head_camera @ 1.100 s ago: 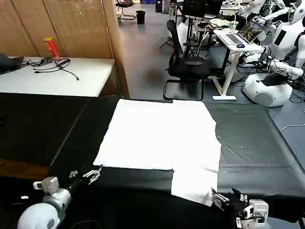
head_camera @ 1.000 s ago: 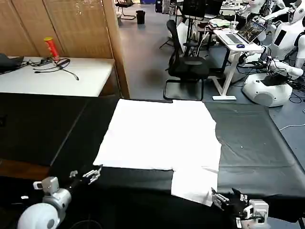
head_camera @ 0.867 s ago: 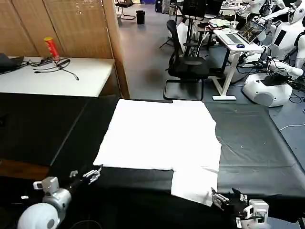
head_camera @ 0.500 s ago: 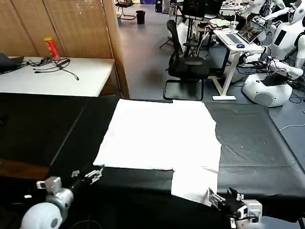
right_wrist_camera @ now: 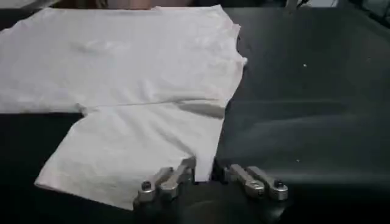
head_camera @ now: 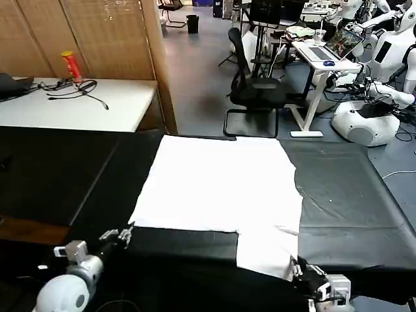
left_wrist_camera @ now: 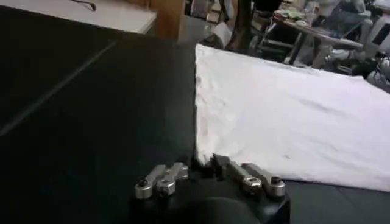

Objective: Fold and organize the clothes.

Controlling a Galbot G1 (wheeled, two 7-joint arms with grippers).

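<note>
- Right gripper (head_camera: 300, 272), low in the head view's lower right, sits at the outer corner of the sleeve (head_camera: 268, 250); its fingers (right_wrist_camera: 175, 175) look parted, holding nothing.
- Left gripper (head_camera: 122, 233), lower left of the frame, hovers at the near hem corner of the T-shirt (head_camera: 224, 182), its fingers (left_wrist_camera: 163, 177) parted, with no cloth between them.
- The T-shirt lies flat, spread over the middle of the black table (head_camera: 338, 188), one sleeve jutting toward the bottom edge.
- Risk, as I judge it: either gripper may close on only the table or a single layer, so the fold drags unevenly and wrinkles the flat panel.
</note>
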